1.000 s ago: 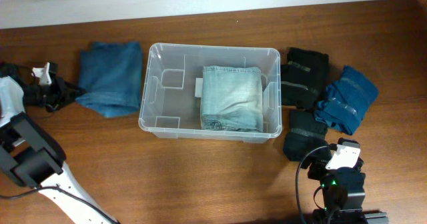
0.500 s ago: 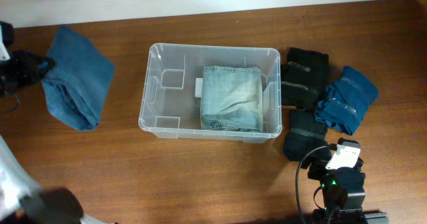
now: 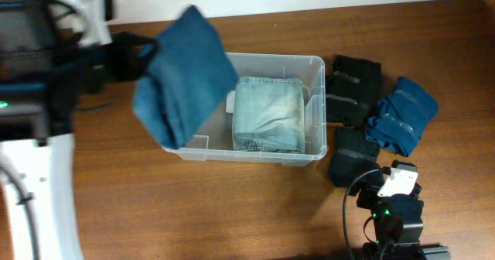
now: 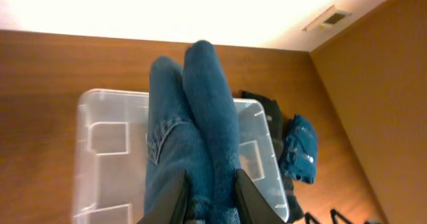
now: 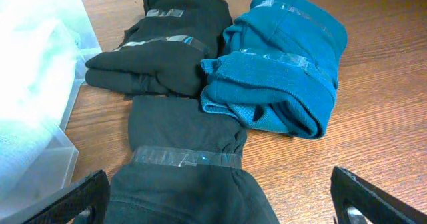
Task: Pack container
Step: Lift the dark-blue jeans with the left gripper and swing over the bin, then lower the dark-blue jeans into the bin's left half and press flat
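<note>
The clear plastic container (image 3: 313, 97) stands mid-table and holds folded light-blue jeans (image 3: 268, 113) on its right side. It also shows in the left wrist view (image 4: 100, 131). My left gripper (image 3: 145, 53) is shut on folded dark-blue jeans (image 3: 184, 74) and holds them in the air over the container's left half; the left wrist view shows the fingers (image 4: 210, 197) pinching the jeans (image 4: 200, 124). My right gripper (image 5: 220, 201) is open, low at the front right, over a black bundle (image 5: 187, 177).
Right of the container lie two black folded bundles (image 3: 354, 90) (image 3: 349, 156) and a teal folded garment (image 3: 402, 114). In the right wrist view they are taped: a black bundle (image 5: 167, 44) and the teal garment (image 5: 287, 71). The wall runs along the table's far edge.
My left arm has lifted the dark-blue jeans from the table's left side and carried them right, over the container's left half. The right arm has not moved.
</note>
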`<state>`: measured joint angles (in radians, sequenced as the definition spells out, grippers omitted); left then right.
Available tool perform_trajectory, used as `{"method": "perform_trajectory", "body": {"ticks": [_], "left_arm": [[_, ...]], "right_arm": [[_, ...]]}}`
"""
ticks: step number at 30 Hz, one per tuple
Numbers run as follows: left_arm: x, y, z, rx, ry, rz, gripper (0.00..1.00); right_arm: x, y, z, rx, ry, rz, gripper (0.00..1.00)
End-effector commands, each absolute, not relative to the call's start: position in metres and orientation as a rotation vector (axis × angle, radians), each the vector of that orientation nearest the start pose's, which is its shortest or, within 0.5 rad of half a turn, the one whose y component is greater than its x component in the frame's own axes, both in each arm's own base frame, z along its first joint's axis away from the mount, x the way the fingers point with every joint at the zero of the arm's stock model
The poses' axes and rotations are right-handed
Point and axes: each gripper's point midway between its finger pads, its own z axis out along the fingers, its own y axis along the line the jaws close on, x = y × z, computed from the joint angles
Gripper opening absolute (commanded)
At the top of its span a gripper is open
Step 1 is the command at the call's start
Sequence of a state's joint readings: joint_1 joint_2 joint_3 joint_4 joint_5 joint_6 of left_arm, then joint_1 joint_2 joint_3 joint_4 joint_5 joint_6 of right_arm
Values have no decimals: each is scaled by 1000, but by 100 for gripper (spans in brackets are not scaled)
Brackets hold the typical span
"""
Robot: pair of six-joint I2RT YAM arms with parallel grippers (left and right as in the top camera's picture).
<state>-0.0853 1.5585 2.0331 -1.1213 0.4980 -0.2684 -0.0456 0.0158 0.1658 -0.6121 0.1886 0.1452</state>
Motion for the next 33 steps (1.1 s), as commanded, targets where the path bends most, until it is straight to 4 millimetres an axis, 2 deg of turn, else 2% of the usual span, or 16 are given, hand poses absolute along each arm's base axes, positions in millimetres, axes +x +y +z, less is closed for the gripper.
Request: {"method": "perform_trajectory", "body": {"ticks": [1,4,6,9,13,17,20,23,30,33], "left_arm": [[391,-128,409,-155,2206,-668,1],[402,-158,397,-179,2204,-650,1],[409,-176,382,-198,2219,-627,0],[422,-191,351,-279,2259,-571,0],[439,-208,307,-272,2328,-532,1],[446,-198,269,-309,2397,-405,1],[443,-184,252,-339,2430,-290,1],[437,-161,243,-370,2452,-136,1],[428,-121,230,-384,2500,85,0],[422,-111,225,-391,2523,149,0]], "right_arm": [[205,-43,103,313,2003,-139,98],[205,-43,103,313,2003,-139,98],[205,-43,103,313,2003,-139,98],[205,-43,103,313,2003,-139,98],[205,-43,103,313,2003,-139,98],[205,-43,103,313,2003,-139,98],[205,-43,103,313,2003,-139,98],[205,-43,103,313,2003,-139,98],[205,-43,103,313,2003,-139,98],[205,-43,103,313,2003,-139,98]]}}
